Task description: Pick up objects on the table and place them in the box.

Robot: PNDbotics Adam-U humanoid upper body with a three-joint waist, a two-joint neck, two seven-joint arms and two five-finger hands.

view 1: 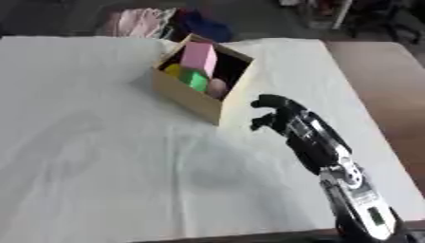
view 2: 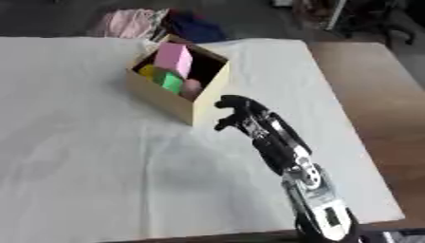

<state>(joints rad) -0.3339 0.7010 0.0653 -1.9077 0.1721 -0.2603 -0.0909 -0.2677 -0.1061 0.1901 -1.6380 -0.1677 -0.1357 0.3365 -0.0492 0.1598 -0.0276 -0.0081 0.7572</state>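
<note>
Right hand (view 1: 274, 111) sits over the white cloth (view 1: 108, 161), just off the box's near right corner, at about 4 o'clock from the box (view 1: 187, 97). Fingers spread open, nothing in them; the fingertips don't touch the box wall. Its arm (view 1: 332, 161), black with a silver forearm section, runs in from the 5 o'clock corner of the view up toward centre. Left hand shows in neither eye view. Box is a light wooden open-top cube, standing skewed on the cloth at roughly 12 o'clock from table centre, one corner pointing toward the camera. Inside it: a pink block (view 1: 199, 58) upright and tilted, sticking above the rim at the far side; a green block (view 1: 195, 79) below it toward the near wall; a yellow piece (view 1: 172, 70) at 9 o'clock of the green one; a pale pinkish round thing (view 1: 217, 87) at 4 o'clock of the green one, against the right-hand wall. Brown bare tabletop (view 1: 390, 95) shows past the cloth's edge at 3 o'clock. Heap of pink and dark blue fabric (view 1: 158, 23) lies beyond the table's far edge at 12 o'clock, behind the box.
</note>
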